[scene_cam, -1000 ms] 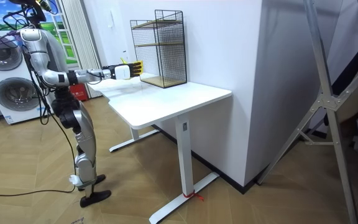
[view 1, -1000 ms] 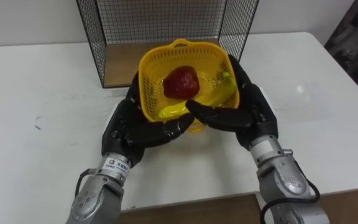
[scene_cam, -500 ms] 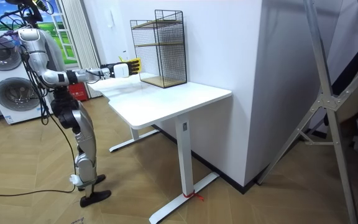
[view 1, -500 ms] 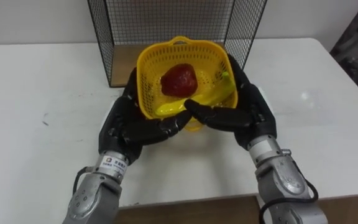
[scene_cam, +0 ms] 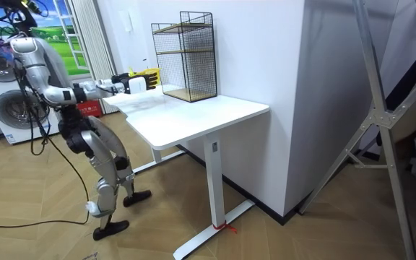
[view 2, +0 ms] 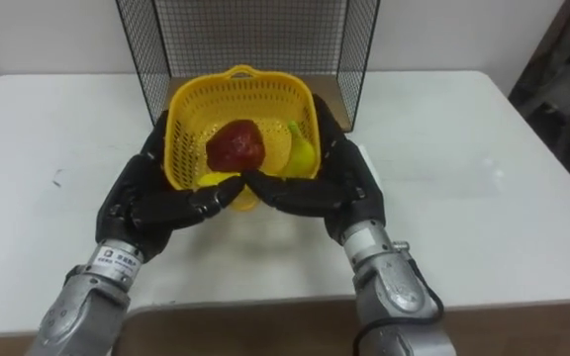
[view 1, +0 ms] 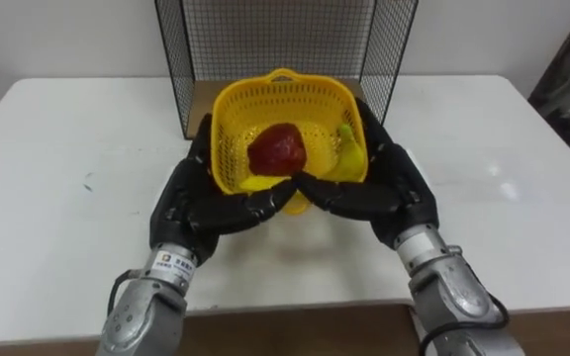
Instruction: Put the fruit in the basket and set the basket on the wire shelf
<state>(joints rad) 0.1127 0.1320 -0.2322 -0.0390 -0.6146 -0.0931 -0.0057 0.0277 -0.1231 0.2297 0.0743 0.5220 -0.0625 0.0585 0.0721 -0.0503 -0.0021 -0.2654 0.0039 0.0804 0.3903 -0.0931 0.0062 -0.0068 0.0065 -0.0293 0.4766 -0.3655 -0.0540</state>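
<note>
White surface (view 1: 67, 198) is stretching below my left hand (view 1: 196, 198) and right hand (view 1: 389, 188); their fingers are curling round the yellow basket (view 1: 283, 84) between them, red fruit (view 1: 275, 148) and banana (view 1: 349, 153) lying inside it, wire shelf (view 1: 285, 35) standing just beyond my fingers.

basket (view 1: 281, 80) (fruit (view 1: 276, 148) inside), left hand (view 1: 198, 198), right hand (view 1: 389, 188)

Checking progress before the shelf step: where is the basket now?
In the left eye view, centre: the basket is cupped between the left hand and right hand over the table, just before the wire shelf.
</note>
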